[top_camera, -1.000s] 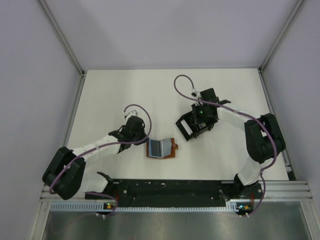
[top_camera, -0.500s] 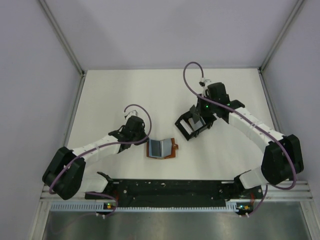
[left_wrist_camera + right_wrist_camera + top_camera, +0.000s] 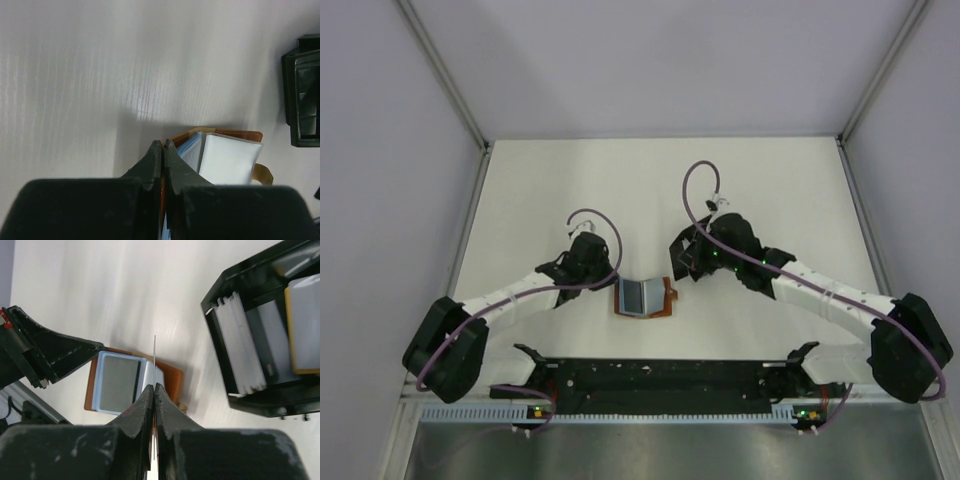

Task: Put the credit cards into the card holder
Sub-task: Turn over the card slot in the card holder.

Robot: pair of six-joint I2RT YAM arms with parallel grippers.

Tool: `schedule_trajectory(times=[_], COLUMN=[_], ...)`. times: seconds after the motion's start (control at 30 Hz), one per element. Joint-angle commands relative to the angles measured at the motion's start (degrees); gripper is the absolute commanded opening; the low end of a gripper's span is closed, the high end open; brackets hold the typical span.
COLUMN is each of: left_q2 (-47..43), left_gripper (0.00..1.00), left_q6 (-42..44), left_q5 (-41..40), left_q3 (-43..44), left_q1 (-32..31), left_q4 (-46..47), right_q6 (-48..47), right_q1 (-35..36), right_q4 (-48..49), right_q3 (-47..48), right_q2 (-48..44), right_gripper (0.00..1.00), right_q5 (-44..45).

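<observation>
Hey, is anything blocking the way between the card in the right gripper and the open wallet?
Nothing visible. The right gripper holds the card edge-on, pointing at the open card holder. The left gripper pinches the holder's edge from the side, and the black box sits aside.

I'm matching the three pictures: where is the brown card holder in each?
Top external: card holder lies open at the table's centre.
Left wrist: card holder lower right of centre.
Right wrist: card holder lower left of centre.
Shared landmark: black slotted box, to its right in all three.
</observation>
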Motion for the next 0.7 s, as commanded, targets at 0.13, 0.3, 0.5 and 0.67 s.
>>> schedule_trajectory(times=[0.13,0.3,0.5,0.67], left_q2=[-6.1,-8.3,-9.5,-10.3], left_gripper=[0.0,0.0,0.0,0.0], left_q6=[-2.8,-3.6,-3.9,-4.2], left_q5=[0.5,0.4,1.4,1.9], left_q3=[-1.8,-3.4,-4.5,-4.9], left_q1=[0.3,0.2,0.2,0.2], left_q4=[1.8,1.4,1.4,1.4], right_q6=[15.2,17.3,17.5,17.8], right_q1=[13.8,19.8,24.8,27.0], right_q4=[15.5,18.6,18.8,18.5], right_q3=[-3.4,-1.6,1.4,3.0], right_q2=[-0.2,5.0,9.3,10.8], right_gripper=[0.0,0.0,0.0,0.0], right_q5=[13.8,19.8,25.7,28.2])
